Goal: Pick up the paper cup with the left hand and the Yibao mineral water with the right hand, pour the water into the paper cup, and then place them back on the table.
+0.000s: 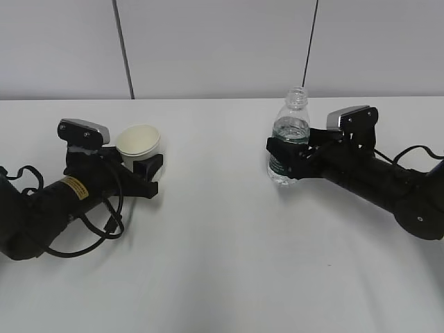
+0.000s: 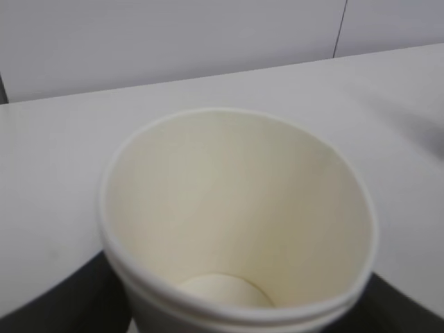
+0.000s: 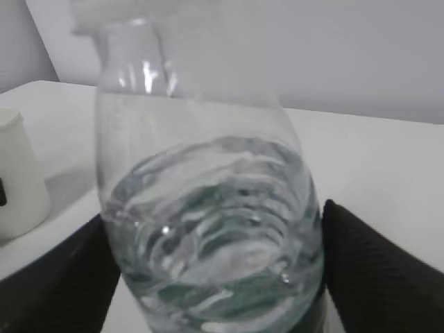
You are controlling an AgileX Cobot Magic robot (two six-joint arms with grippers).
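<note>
The white paper cup sits upright between the fingers of my left gripper, the arm with the yellow sticker, at the left of the table. In the left wrist view the cup is empty, with dark fingers at both lower corners. My right gripper is shut on the Yibao mineral water, upright and capless. In the right wrist view the bottle holds water between both fingers. I cannot tell whether either thing is lifted off the table.
A grey panelled wall rises behind the table's back edge. Black cables loop beside the left arm. The cup also shows at the left edge of the right wrist view. White tabletop lies between the two arms.
</note>
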